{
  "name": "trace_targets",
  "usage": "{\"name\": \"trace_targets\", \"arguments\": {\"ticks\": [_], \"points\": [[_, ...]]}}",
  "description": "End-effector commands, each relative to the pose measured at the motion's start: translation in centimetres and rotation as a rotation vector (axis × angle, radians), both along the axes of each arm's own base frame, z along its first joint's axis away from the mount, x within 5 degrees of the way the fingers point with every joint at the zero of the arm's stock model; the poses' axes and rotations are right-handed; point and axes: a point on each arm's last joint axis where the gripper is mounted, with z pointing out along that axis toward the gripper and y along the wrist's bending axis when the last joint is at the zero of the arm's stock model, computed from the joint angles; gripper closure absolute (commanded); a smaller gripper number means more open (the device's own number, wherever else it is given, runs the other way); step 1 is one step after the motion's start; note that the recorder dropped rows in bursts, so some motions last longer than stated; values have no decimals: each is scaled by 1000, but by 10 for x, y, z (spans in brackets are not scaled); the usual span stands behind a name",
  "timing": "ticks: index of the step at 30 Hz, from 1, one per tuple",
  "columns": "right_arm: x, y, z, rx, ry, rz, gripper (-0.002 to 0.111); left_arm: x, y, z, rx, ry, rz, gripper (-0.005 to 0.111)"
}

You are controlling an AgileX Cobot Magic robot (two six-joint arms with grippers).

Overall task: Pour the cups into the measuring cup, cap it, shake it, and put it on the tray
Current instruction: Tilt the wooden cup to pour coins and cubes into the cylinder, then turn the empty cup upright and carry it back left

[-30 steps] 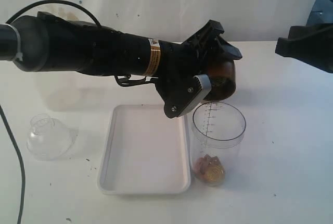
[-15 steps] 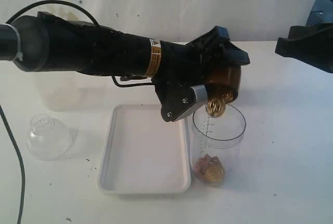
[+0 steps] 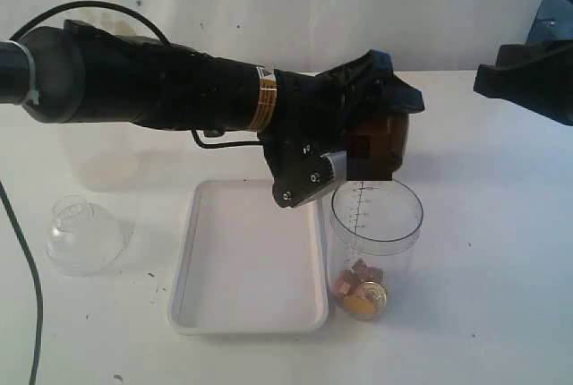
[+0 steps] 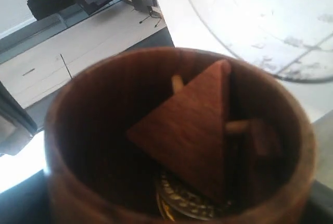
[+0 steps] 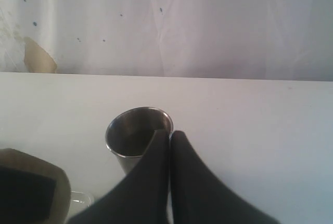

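We've dropped a gold coin (image 3: 367, 299) into the measuring cup (image 3: 374, 224); our left pincer (image 3: 365, 124) grips the tipped wooden cup (image 3: 399, 134) just above its rim.

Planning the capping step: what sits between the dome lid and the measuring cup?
The tray lies between lid and measuring cup, per the exterior view.

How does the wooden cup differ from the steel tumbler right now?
The wooden cup is brown, tipped in the left gripper over the measuring cup, with pieces inside. The tumbler is shiny steel, upright on the table, ungripped. Both are open-topped.
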Motion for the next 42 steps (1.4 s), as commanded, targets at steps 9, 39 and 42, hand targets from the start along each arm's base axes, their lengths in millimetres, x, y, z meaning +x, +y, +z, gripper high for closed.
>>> {"name": "trace_targets", "arguments": {"ticks": [9,39,42], "points": [[-1,-1,2,0,-11,-2,108,-3,-2,9,9,-172,-81,107],[-1,-1,2,0,-11,-2,108,-5,-5,18,-166,70,-27,107],[-1,-1,2,0,-11,-2,108,-4,-6,27,-337,324,50,107]]}}
